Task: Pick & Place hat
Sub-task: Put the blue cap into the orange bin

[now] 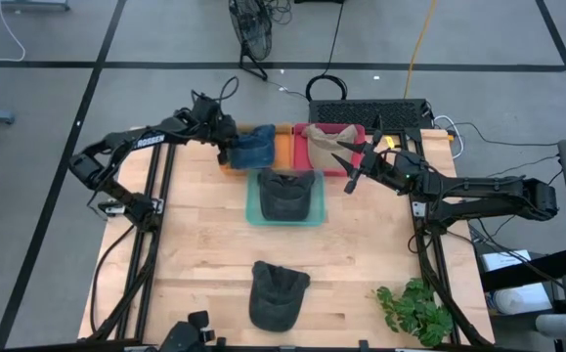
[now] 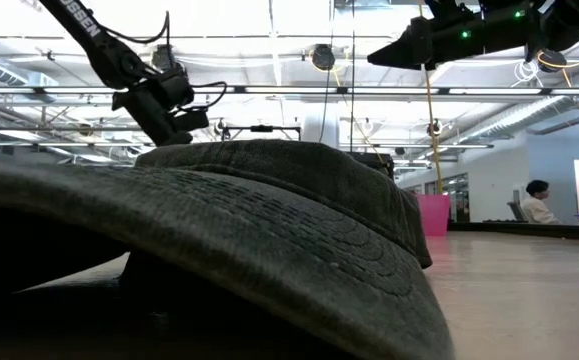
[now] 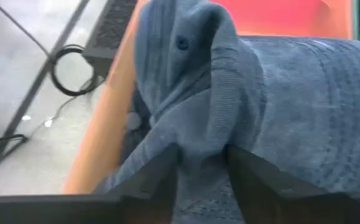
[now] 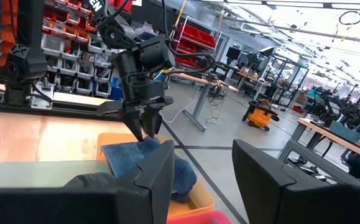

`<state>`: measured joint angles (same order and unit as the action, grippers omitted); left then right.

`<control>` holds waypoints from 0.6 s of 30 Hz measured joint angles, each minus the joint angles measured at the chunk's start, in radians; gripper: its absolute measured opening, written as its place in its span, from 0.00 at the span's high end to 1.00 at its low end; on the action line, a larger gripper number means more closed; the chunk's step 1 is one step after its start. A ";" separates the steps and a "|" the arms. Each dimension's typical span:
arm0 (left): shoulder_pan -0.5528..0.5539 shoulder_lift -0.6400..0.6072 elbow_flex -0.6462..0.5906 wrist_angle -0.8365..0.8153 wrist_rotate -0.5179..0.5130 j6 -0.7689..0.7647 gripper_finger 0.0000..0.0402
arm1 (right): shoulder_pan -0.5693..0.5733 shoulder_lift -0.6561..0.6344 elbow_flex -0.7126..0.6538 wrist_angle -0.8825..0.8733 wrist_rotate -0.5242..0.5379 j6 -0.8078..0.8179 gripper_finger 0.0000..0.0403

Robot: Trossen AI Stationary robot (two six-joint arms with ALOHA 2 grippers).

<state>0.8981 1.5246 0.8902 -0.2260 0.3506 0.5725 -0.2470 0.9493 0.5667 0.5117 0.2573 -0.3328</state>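
A blue hat [image 1: 253,150] lies crumpled in an orange tray [image 1: 283,147] at the table's far middle. My left gripper [image 1: 228,149] reaches down onto its left part, closing on its cloth [image 3: 201,155]. A tan hat [image 1: 324,140] lies in the red tray [image 1: 302,168]. One dark hat [image 1: 284,194] sits in the green tray [image 1: 253,217]. Another dark hat [image 1: 278,293] rests on the bare wood near the front edge and fills the low view [image 2: 269,220]. My right gripper [image 1: 353,168] hangs open in the air beside the red tray, with nothing between its fingers [image 4: 161,180]. My left gripper is closing on a raised fold of the blue hat's cloth [image 3: 201,168] between its two fingers [image 3: 167,180]. The fingers come slanting down from above and from the table's left. The hat rests in the orange tray, with its brim [image 4: 124,158] spread flat beside the fingers.
The three trays stand close together at the table's far middle. A green plant [image 1: 414,311] lies at the near right corner. A black case [image 1: 366,110] and cables sit behind the red tray. Bare wood lies between the green tray and the front hat.
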 joint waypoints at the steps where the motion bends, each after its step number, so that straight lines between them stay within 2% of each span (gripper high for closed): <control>1: -0.004 0.000 0.000 -0.001 -0.003 0.006 0.67 | 0.000 0.000 0.000 -0.001 0.000 0.000 0.65; 7: -0.025 -0.010 0.000 -0.006 -0.091 0.026 0.95 | 0.000 0.000 0.000 -0.003 0.000 0.000 0.65; 12: -0.024 -0.042 -0.001 -0.006 -0.104 0.035 0.96 | 0.000 0.000 0.000 -0.004 0.000 0.000 0.65; 18: -0.036 -0.139 -0.001 -0.003 -0.186 0.048 0.98 | 0.000 0.000 0.000 -0.008 0.000 -0.001 0.65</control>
<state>0.8624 1.3858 0.8894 -0.2288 0.1642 0.6201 -0.2470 0.9493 0.5667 0.5037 0.2573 -0.3336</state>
